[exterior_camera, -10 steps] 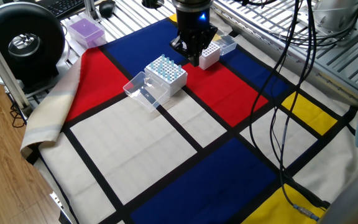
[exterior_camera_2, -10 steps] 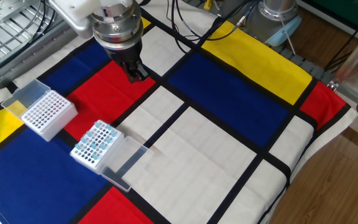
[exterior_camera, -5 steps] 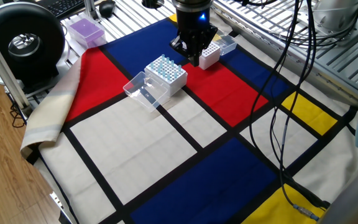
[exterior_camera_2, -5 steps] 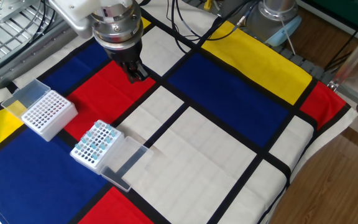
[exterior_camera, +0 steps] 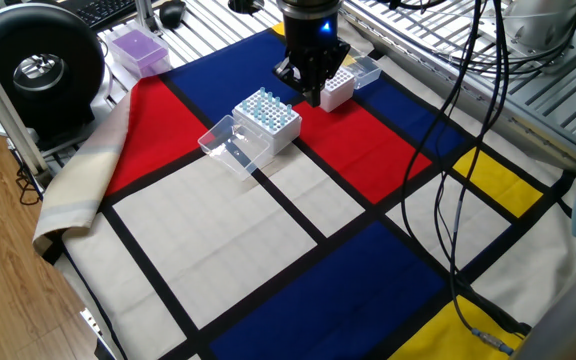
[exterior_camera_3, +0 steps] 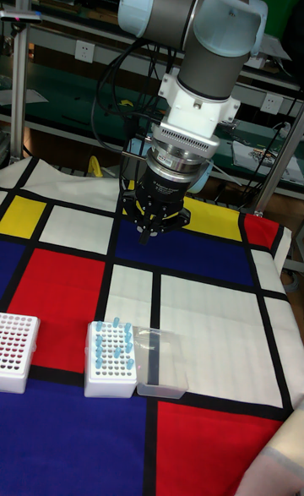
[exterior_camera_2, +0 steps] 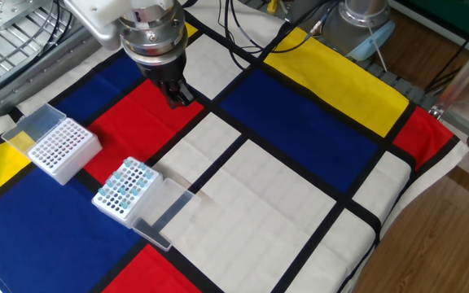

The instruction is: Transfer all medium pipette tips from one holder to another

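Tips partly fill one open rack; second rack sits apart, looks empty. Gripper hangs above the cloth, fingers together, nothing visibly held.

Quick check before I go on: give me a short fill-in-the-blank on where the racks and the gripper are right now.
1. The rack holding the medium pipette tips has its clear lid swung ____.
2. The other white rack, beside it, shows only ____ holes.
3. The gripper hangs above a ____ patch of the cloth, over neither rack.
4. In the tall fixed view the tips look pale ____.

Missing words: open; empty; white; blue
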Tool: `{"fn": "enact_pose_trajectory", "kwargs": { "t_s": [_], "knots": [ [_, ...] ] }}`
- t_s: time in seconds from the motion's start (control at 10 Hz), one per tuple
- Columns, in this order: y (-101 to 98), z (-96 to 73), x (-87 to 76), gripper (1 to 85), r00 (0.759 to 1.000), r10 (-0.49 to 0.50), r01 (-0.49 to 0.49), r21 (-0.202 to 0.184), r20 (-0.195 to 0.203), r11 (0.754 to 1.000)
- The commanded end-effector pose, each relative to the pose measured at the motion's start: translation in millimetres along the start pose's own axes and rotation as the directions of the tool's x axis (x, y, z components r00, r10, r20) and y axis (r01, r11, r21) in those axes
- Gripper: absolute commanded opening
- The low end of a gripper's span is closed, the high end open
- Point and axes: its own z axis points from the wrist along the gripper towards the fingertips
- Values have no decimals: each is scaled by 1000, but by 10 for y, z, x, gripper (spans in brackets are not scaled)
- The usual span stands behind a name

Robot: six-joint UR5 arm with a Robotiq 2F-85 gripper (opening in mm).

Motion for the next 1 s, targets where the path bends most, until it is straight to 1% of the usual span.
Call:
{"fn": "enact_pose_trajectory", "kwargs": {
  "t_s": [0.0,0.3,0.5,0.9],
  "knots": [
    [28,-11,0,10,1000,6,-6,-13,0,1000],
    [28,-11,-1,10,1000,17,-17,-13,0,1000],
    [28,-11,0,10,1000,-3,3,-13,0,1000],
    [28,-11,0,10,1000,3,-3,-13,0,1000]
  ]
}}
